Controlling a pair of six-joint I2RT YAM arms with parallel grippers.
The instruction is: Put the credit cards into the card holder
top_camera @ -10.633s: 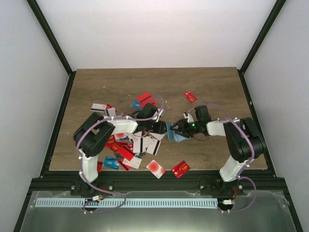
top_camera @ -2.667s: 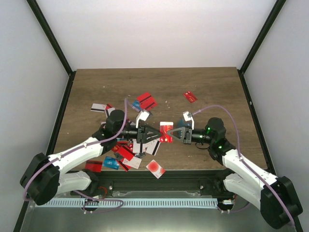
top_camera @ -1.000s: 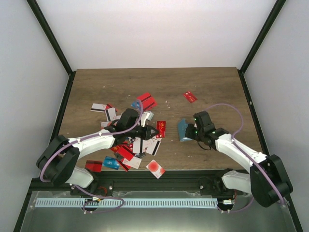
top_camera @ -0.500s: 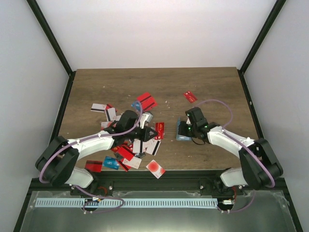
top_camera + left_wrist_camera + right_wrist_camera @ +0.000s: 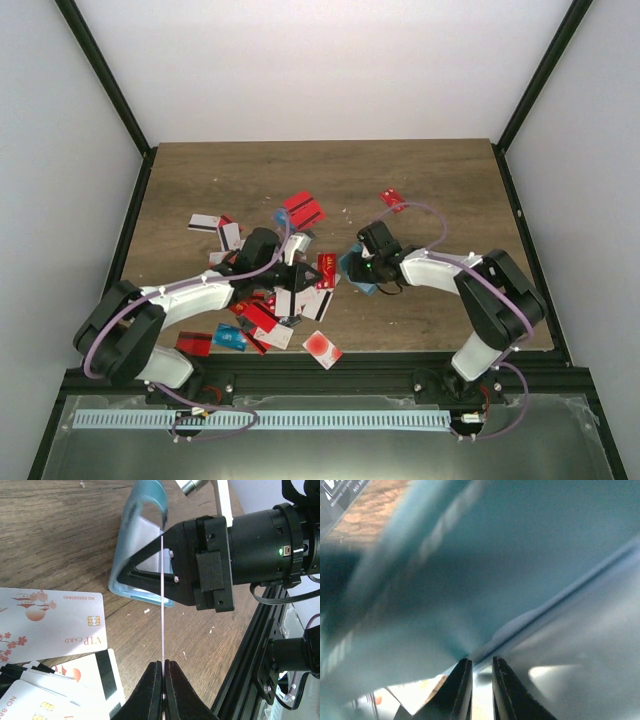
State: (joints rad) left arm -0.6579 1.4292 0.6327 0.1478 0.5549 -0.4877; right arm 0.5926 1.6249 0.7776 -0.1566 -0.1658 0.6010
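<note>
- Nearest my bases, a white plastic card with a red dot lies flat on the brown wooden table. Just left of it is a heap of red and white plastic cards.
- My left gripper has its fingers pinched together on a thin red rectangular plastic card, which my wrist camera sees edge-on.
- Beside that gripper, a white VIP card with a red sun rests on the table.
- The held card's far end is still short of the open mouth of the flat teal-blue folding card holder.
- My right gripper is clamped on the holder, fingers nearly together, its opening turned toward my left gripper.
- Farther out lie a pair of red cards and a lone red card.
</note>
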